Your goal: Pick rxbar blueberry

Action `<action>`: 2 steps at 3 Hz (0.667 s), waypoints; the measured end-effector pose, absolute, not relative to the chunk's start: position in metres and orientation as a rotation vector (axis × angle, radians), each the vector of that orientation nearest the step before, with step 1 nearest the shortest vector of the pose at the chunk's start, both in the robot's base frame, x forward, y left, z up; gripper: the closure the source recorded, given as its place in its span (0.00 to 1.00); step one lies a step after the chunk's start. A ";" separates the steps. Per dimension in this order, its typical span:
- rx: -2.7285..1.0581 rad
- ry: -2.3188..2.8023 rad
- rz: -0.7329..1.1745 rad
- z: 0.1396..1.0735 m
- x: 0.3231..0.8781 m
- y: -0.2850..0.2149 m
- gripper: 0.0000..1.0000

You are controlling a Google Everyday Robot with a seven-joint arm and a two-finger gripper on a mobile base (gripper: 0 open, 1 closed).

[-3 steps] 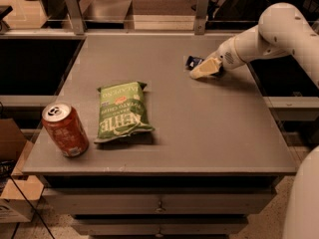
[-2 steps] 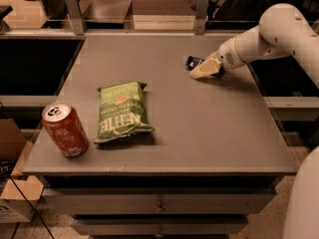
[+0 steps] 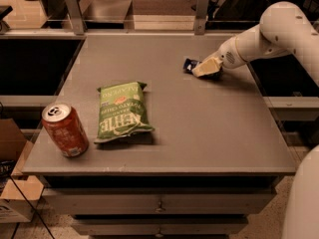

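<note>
On the tabletop (image 3: 199, 133), upper right of the frame, your gripper (image 3: 206, 67) was down at the rxbar blueberry (image 3: 189, 63); whether it gripped could not be told, and the lift was not yet done.

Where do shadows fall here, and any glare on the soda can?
Camera view: warm dim light; chip bag and soda can cast soft shadows at their near edges; can top faintly shines; gripper, at the rxbar blueberry far right, shadows the table.
</note>
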State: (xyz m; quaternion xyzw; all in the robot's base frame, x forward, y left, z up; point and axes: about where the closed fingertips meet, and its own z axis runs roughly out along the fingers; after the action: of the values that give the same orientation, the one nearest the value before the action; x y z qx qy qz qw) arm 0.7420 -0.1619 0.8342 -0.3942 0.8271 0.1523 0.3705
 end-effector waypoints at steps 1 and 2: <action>-1.011 2.121 0.391 0.834 0.742 -0.162 1.00; -1.069 1.966 0.360 0.894 0.728 -0.147 1.00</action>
State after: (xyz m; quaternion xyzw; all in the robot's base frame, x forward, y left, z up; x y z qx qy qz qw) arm 0.7284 -0.1474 0.8937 -0.4270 0.7858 0.1438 0.4236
